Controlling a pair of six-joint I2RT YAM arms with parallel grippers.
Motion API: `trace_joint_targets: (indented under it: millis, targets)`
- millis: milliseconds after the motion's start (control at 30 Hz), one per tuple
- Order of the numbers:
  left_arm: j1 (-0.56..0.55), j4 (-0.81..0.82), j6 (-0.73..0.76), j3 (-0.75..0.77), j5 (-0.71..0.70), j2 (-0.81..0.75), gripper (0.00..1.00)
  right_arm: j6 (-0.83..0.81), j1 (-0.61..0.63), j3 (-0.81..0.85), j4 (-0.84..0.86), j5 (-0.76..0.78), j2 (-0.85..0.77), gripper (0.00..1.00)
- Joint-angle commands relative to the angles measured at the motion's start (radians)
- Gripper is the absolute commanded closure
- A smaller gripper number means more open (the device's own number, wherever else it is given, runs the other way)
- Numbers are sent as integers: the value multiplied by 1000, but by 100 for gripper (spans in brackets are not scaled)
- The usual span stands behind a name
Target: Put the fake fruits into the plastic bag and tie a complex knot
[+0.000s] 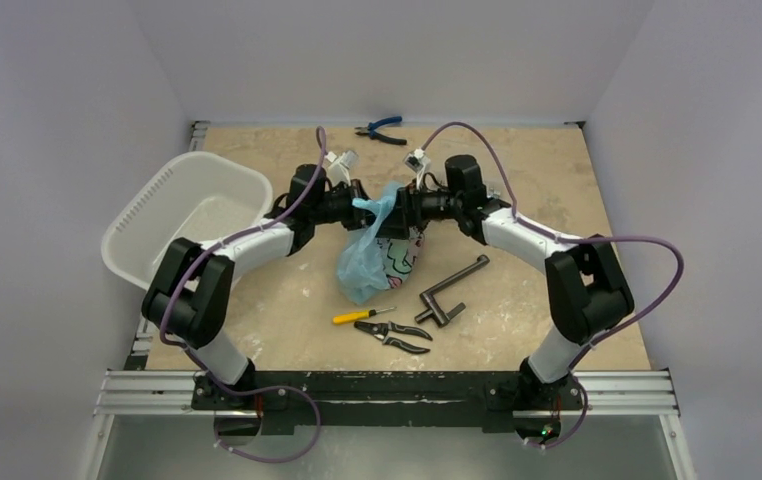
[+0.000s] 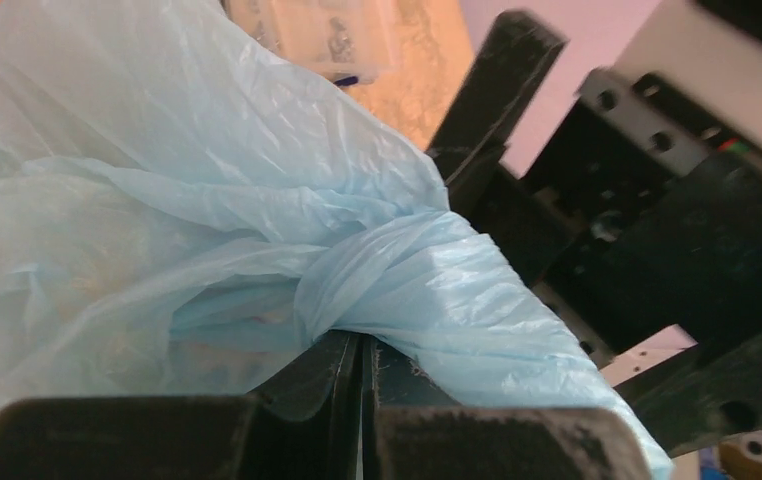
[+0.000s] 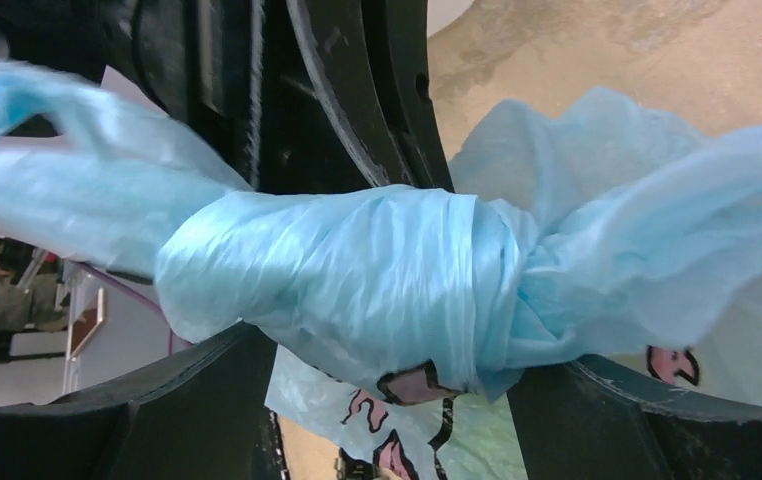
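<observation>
From above, one bag [image 1: 362, 265] sits at mid-table, its neck up between the left gripper [image 1: 355, 205] and right gripper [image 1: 404, 208]. No fruits lie loose, so I'd judge loading done, though none can be counted.

Left wrist: jaws pinched tight on a strand of film.

Right wrist: jaws spread wide, gripping nothing. One half-made knot [image 3: 477, 290] lies across them, tightening left.

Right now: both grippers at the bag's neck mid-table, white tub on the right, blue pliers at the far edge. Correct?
No. The white tub sits on the left, per the top view. The rest is right: left gripper and right gripper at the neck of the plastic bag, blue pliers at the far edge.
</observation>
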Motion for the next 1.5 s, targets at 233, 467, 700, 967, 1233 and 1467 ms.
trace_joint_targets:
  millis: [233,467,700,967,1233,1467]
  targets:
    - [19,324,-305,-20,173,-38,100,201,52,-4,360,-46,85,13]
    - [67,220,-218,-71,166,-51,100,35,6,26,74,-112,-38,8]
    - [89,175,-170,-85,162,-46,100,-111,-140,-15,-182,-120,-156,8]
    - [89,126,-134,-71,188,-34,100,106,-142,-4,125,77,-89,60]
    - [89,138,-143,-53,196,-23,100,76,-80,40,145,70,11,75]
    - [89,140,-151,-48,195,-18,100,17,-41,6,97,-40,-2,60]
